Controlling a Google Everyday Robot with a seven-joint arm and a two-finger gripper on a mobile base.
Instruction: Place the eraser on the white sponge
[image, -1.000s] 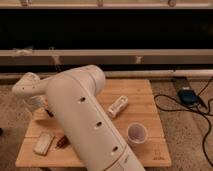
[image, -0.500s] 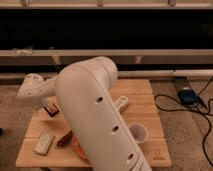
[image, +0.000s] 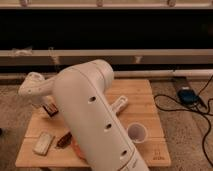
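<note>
None of the placing looks done to us: the eraser (image: 49, 109) sits right at the gripper (image: 46, 103) over the wooden table's (image: 141, 93) left side, grip impossible to tell, while the white sponge (image: 43, 142) lies bare nearby, toward the front edge.

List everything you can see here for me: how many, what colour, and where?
table: one, light wood, centre
white sponge: one, cream, table's front left
eraser: one, dark, table's back left
pen-like stick: one, reddish-brown, just right of the sponge
orange object: one, orange, mostly hidden behind the arm
ridged plastic object: one, white, table's middle
cup: one, white, front right
blue device: one, blue, on the floor at right
cables: several, black, floor at right
robot arm: one, white, across the foreground
gripper: one, at the arm's end, right by the eraser
</note>
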